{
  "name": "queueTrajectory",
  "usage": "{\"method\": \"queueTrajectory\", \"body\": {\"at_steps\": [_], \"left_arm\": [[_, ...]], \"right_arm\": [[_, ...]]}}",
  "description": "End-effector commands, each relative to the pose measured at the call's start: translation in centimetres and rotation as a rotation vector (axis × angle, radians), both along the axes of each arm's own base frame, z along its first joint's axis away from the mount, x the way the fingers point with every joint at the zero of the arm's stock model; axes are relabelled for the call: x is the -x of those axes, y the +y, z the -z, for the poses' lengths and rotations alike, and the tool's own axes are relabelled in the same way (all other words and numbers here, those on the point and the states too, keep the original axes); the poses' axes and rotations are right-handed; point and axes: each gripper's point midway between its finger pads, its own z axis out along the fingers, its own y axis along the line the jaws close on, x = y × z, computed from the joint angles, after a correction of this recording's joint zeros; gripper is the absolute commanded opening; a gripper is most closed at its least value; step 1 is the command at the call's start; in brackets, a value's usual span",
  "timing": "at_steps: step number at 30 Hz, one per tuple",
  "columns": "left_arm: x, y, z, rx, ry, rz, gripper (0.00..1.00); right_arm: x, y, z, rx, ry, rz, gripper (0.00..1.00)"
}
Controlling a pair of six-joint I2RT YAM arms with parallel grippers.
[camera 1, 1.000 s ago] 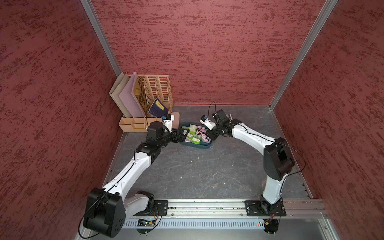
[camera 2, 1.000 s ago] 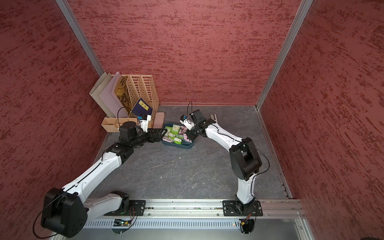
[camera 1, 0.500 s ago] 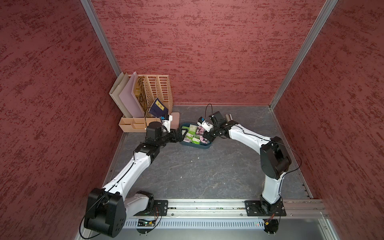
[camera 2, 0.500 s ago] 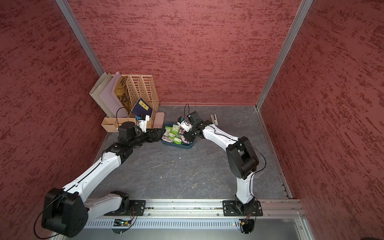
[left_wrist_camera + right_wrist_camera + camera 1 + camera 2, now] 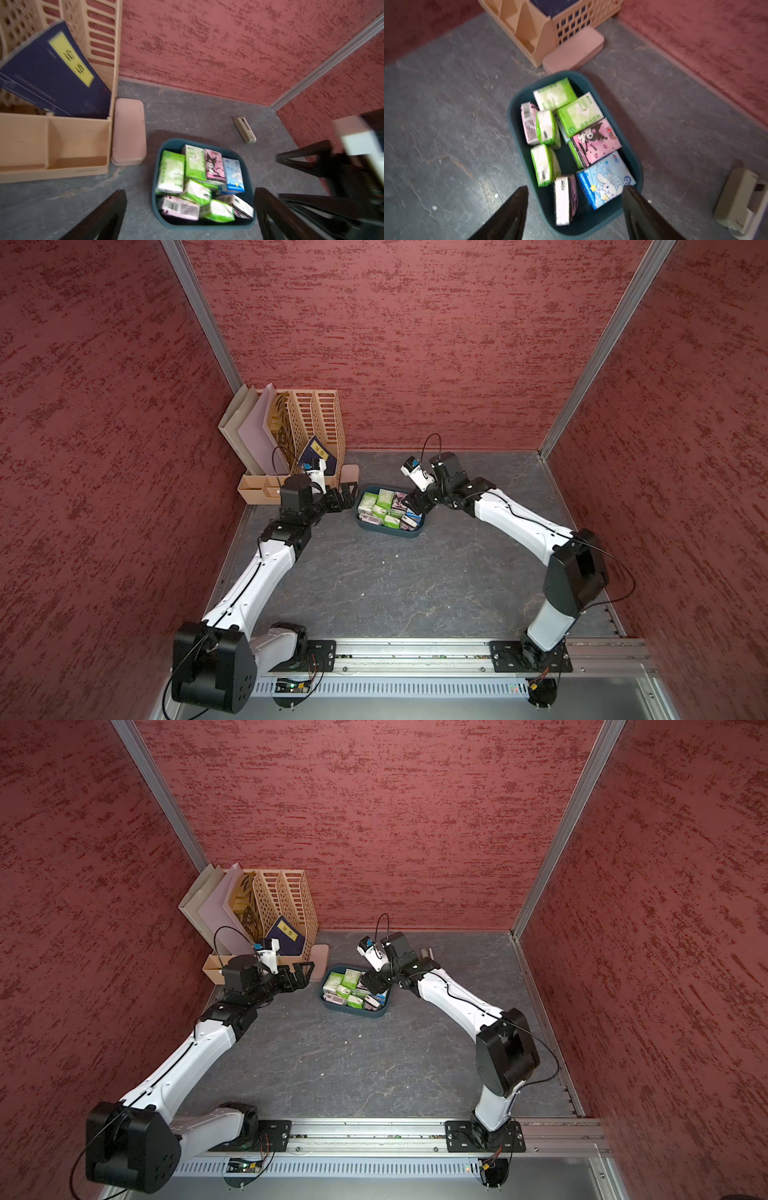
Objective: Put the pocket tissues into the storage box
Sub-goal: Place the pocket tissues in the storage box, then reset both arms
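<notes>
My right hand [image 5: 575, 188] is rising well above one end of the storage box [image 5: 564, 74], spread wide with nothing between its fingers. My left hand [image 5: 190, 191] hovers just beside the box, on the side nearest the pink case [image 5: 574, 49], even wider and also empty.

The pocket tissues [image 5: 580, 122] that I can see all lie inside the box. I spot none on the surface [image 5: 395, 585] around it, so I judge the job close to done.

The trouble I expect comes from pulling away. My fingers are clear above that end of the box, but a careless dip or sideways swing could catch the rim and drag or tip the shallow box. It could also clip the pink packet standing on edge below my hand and flick it out. Both my hands crowd the box from opposite sides, so they could knock together. The beige stapler-like thing [image 5: 741, 199] sits near the box on my right hand's side, easily bumped.

The packets are glossy plastic in green, pink and light blue, some with cartoon prints. Several lie flat in a row, while others lean or stand on edge in a loose heap that one nudge would shift.
</notes>
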Motion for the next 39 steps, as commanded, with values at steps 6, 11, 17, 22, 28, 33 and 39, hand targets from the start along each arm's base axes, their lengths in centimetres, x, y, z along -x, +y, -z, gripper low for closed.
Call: {"method": "queueTrajectory", "body": {"at_steps": [6,11,17,22,28,33,39], "left_arm": [[-0.7,8.6,0.4,-0.094,-0.204,-0.317,1.0],[0.6,10.6,3.5,-0.116,-0.18,-0.402,1.0],[1.0,12.2,6.2,-0.186,-0.195,-0.462,1.0],[0.4,12.3,7.3,-0.262,-0.192,-0.442,1.0],[1.3,12.7,10.2,-0.297,-0.177,-0.444,1.0],[0.5,12.3,10.7,-0.246,-0.225,-0.401,1.0],[0.7,11.1,12.4,-0.245,-0.265,-0.337,1.0]], "right_arm": [[-0.3,-8.9,-4.1,-0.108,-0.183,0.367,0.98],[0.8,-15.3,-3.8,-0.123,-0.248,0.573,0.99],[2.3,-21.2,-1.1,-0.107,-0.233,0.766,0.99],[2.9,-25.9,-0.9,-0.165,-0.249,0.897,0.98],[2.9,-29.2,2.0,-0.102,-0.23,0.957,0.99],[2.2,-28.9,5.2,-0.143,-0.352,0.898,0.98],[0.0,-28.5,8.2,-0.131,-0.442,0.849,0.99]]}}
